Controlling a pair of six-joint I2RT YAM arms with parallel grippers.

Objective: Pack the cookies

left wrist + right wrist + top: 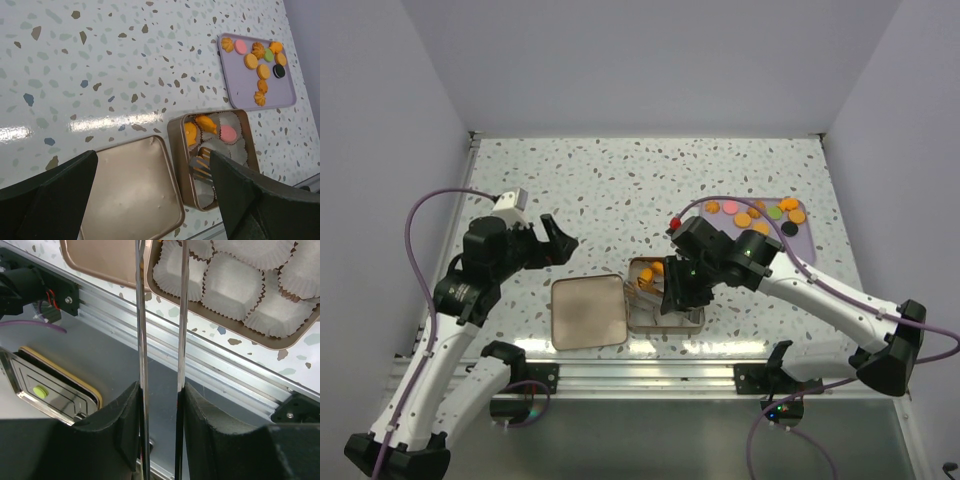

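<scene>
Several orange cookies and a pink one point(730, 207) lie on a lavender tray point(812, 243) at the right, also in the left wrist view point(250, 61). An open gold tin point(694, 319) lined with white paper cups point(230, 285) holds two orange cookies point(190, 134) and a pink one point(228, 133). My right gripper point(678, 282) is shut on metal tongs point(141, 340). Their slotted tips point(200, 165) are inside the tin, with orange showing through the slots. My left gripper point(555, 240) is open and empty, above the table left of the tin.
The tin's lid point(588, 312) lies flat just left of the tin, also under my left gripper point(132, 192). A green and a black piece point(279, 71) sit among the cookies on the tray. The metal rail point(640, 375) runs along the table's near edge.
</scene>
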